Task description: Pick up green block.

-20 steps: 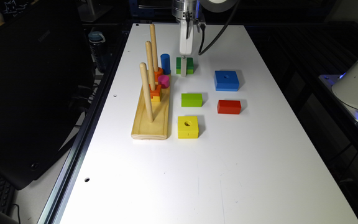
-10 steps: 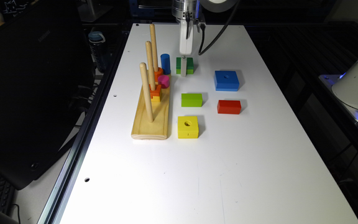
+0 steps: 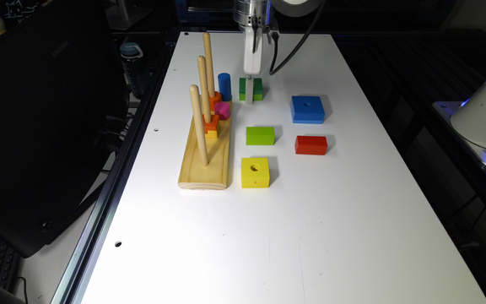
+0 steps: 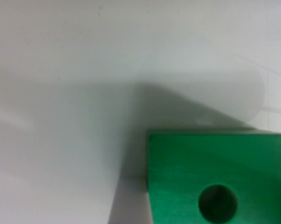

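At the green block [image 3: 251, 88], end effector [image 3: 249, 90] unmoved since before; grip state unclear

Gripper [image 3: 249, 90] at the green block [image 3: 256, 88]
It stood down over the block, beside the blue cylinder [image 3: 224, 85] on the white table [image 3: 268, 236].

The blue cylinder [image 3: 224, 86] crowds the green block [image 3: 256, 88]; opposite side open.

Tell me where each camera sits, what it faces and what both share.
Exterior view: raised off the arm at one end of the white table, looking along it at the blocks and peg board; the gripper hangs at the green block.
Wrist view: on the wrist, looking down close at the table.
Shared: the green block.
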Available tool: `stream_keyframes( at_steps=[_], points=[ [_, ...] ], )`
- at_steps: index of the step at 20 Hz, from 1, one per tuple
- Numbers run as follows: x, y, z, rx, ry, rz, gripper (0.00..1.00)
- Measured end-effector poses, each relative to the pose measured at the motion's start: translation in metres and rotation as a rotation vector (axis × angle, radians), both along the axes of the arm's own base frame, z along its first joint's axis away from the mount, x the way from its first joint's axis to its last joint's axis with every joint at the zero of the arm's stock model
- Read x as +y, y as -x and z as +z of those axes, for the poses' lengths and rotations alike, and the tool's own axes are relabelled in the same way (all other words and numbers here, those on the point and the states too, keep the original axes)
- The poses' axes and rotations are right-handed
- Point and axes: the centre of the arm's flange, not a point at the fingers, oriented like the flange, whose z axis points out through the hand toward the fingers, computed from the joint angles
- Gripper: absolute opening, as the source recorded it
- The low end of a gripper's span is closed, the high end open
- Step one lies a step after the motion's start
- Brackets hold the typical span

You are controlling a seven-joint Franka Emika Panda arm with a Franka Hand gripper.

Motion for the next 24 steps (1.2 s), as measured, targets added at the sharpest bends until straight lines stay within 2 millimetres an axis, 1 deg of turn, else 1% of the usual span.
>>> stream_keyframes(
  at_steps=[19,20,24],
  points=[
    [0.000,-0.001,0.004,-0.005,0.002,0.000,0.00],
    [-0.001,-0.001,0.005,-0.008,0.002,0.000,0.00],
    [-0.001,-0.002,0.032,-0.009,0.005,0.001,0.00]
  ],
)
